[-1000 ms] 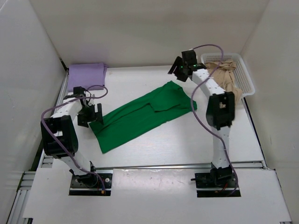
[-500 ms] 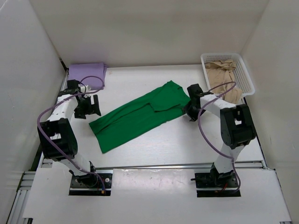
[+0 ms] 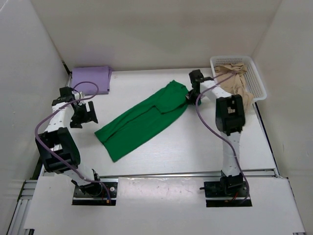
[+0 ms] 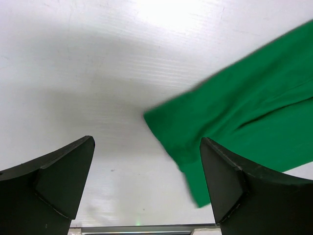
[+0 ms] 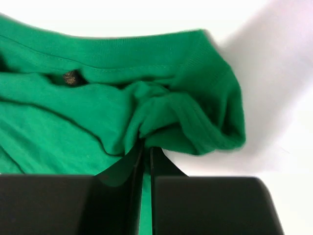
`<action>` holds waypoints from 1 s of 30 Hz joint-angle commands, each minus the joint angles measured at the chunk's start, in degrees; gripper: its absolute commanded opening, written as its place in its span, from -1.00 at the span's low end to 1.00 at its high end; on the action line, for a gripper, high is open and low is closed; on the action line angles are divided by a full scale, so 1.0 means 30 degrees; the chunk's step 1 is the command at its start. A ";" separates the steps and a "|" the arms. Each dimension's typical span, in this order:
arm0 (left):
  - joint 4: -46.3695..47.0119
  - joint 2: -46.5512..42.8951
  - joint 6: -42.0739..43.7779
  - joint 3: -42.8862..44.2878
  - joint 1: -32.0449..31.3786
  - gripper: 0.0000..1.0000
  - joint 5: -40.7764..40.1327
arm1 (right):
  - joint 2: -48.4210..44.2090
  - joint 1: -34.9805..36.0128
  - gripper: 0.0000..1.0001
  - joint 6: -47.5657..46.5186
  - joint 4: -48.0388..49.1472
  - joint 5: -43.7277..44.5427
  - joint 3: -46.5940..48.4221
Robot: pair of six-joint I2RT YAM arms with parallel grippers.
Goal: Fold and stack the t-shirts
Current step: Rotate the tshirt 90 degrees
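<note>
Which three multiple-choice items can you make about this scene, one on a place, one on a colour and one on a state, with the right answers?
1. Where does the lavender shirt lie on the table?
A. at the far left corner
B. in the middle
C. at the near right corner

2. Which colour is the shirt in the white basket?
A. green
B. tan
C. lavender

3. What is the state of the right gripper?
A. wide open
B. shut on the green shirt
C. shut on nothing

Answers:
1. A, the top view shows it folded by the far left walls.
2. B, tan cloth lies inside the white basket.
3. B, the right wrist view shows its fingers close together with green cloth pinched between them.
</note>
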 commanded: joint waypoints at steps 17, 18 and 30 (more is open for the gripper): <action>-0.0418 0.1872 0.0011 0.0658 -0.5967 1.00 0.1705 | -0.1282 -0.1092 0.53 -0.5706 0.7455 -0.6781 0.1187; -0.0418 0.1462 0.0011 0.0366 -0.5967 1.00 0.1705 | -0.2494 -0.0827 0.53 -0.6638 0.6814 -0.6789 -0.0337; 0.1690 -0.8236 0.0011 -0.1828 -0.7402 1.00 -0.4389 | -1.5746 0.8246 0.73 -1.0398 0.2774 0.2854 -1.4268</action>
